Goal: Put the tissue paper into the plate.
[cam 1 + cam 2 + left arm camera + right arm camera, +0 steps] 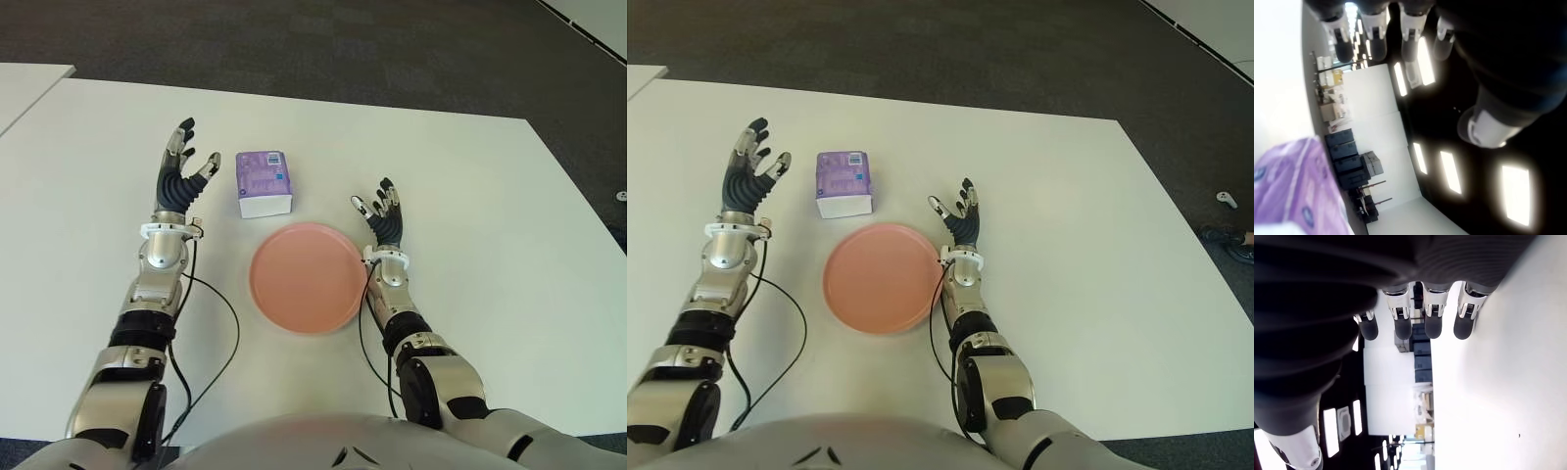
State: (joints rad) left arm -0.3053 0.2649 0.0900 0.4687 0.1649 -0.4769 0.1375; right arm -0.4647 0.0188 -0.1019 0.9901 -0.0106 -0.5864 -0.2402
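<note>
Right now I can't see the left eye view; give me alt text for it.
A purple tissue pack lies on the white table, just beyond an empty pink plate. The open left hand shows left of the pack, and the open right hand at the plate's right edge.

A white table [1097, 245] fills most of the frame, dark floor beyond it along the top. Just left of centre lies a pink plate [882, 278] — bare, round. Above it and slightly left sits the purple tissue paper pack [844, 182], apart from the plate's rim. The left hand [749, 176] shows at upper left, beside the pack, fingers spread. The right hand [960, 220] stands just beside the plate's right edge — fingers extended, holding nothing.
</note>
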